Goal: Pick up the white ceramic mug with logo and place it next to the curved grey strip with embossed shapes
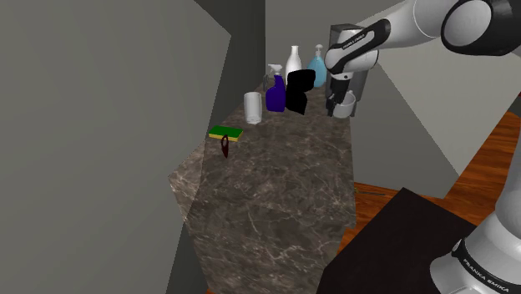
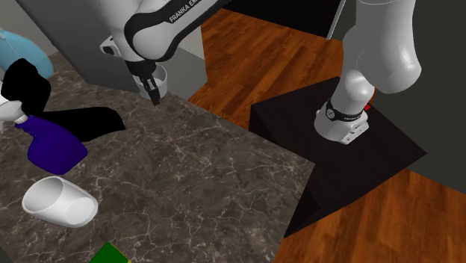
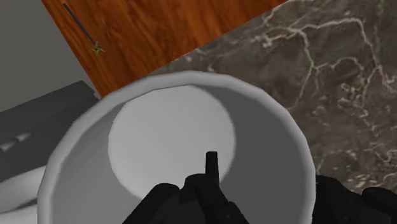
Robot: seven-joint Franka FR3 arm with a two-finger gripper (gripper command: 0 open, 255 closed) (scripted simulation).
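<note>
The white mug (image 3: pixel 167 125) stands upright at the far right corner of the marble counter (image 1: pixel 275 192), seen from above into its hollow. My gripper (image 3: pixel 273 186) is open and straddles the mug's wall, one finger (image 3: pixel 210 167) inside and the other outside the rim. In the shoulder view the gripper (image 1: pixel 341 107) hangs down over the mug (image 1: pixel 351 102). The second exterior view has the gripper (image 2: pixel 153 93) at the mug (image 2: pixel 159 75) by the counter's edge. The curved strip (image 2: pixel 78 119), drawn black, lies close by, one end rising (image 1: pixel 299 90).
At the counter's back stand a purple spray bottle (image 1: pixel 275 93), a white bottle (image 1: pixel 293 60), a blue bottle (image 1: pixel 317 67) and a white cup (image 1: pixel 253 108). A green sponge (image 1: pixel 225 132) lies nearer. Grey walls close the left; wooden floor (image 2: pixel 254 52) lies beyond the counter's edge.
</note>
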